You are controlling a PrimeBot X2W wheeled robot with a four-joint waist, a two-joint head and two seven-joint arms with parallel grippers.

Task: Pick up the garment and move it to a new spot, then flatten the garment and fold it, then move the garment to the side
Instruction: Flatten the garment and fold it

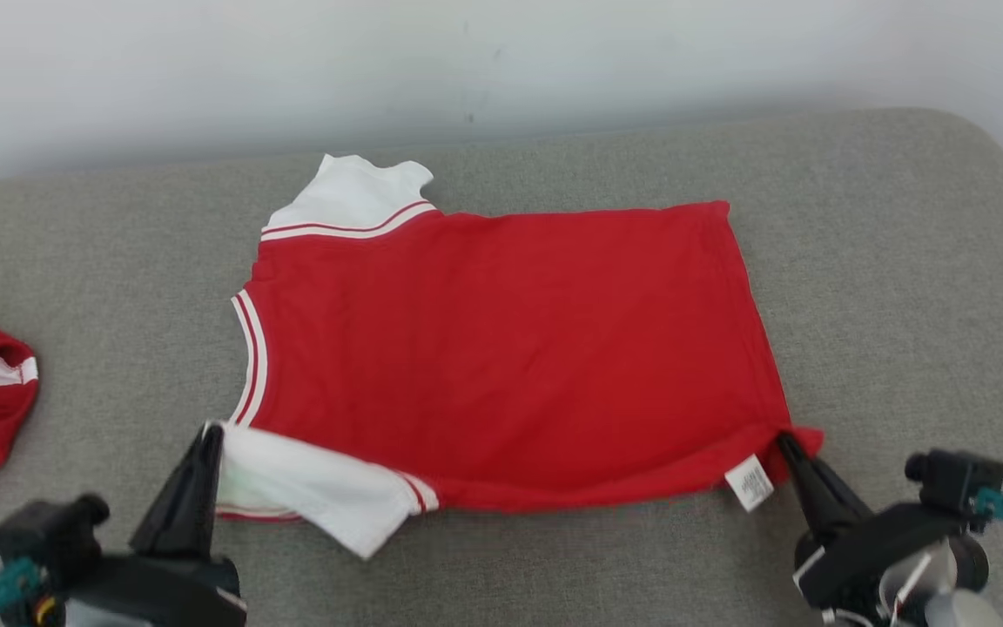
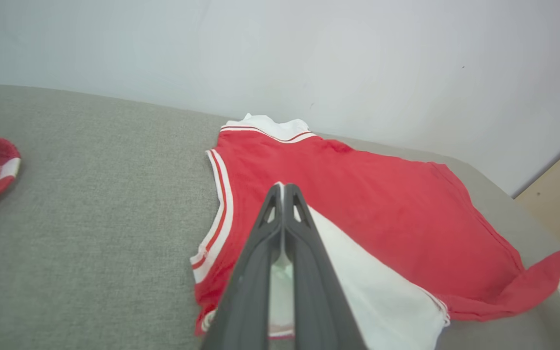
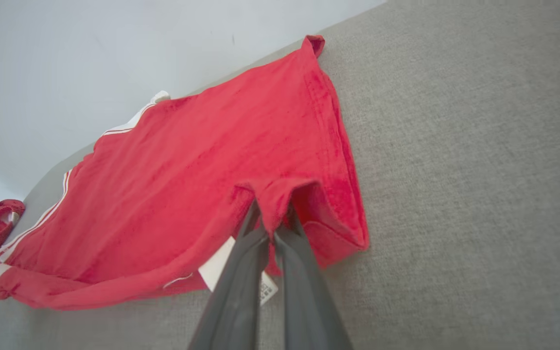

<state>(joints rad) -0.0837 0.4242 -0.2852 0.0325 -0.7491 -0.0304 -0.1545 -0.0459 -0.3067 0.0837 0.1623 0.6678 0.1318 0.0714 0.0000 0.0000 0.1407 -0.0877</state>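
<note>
Garment (image 1: 501,348) lies flat on the grey cushion (image 1: 902,261), left gripper (image 1: 210,433) clamped on the near white sleeve (image 1: 310,488), right gripper (image 1: 785,440) pinching the near-right hem corner (image 1: 808,438). Both bites look pretty thin, so one corner could slip and skew the fold.

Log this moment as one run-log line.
red shirt: spread flat on grey cushion | left gripper: shut on its near white sleeve | right gripper: shut on its near hem corner
</note>
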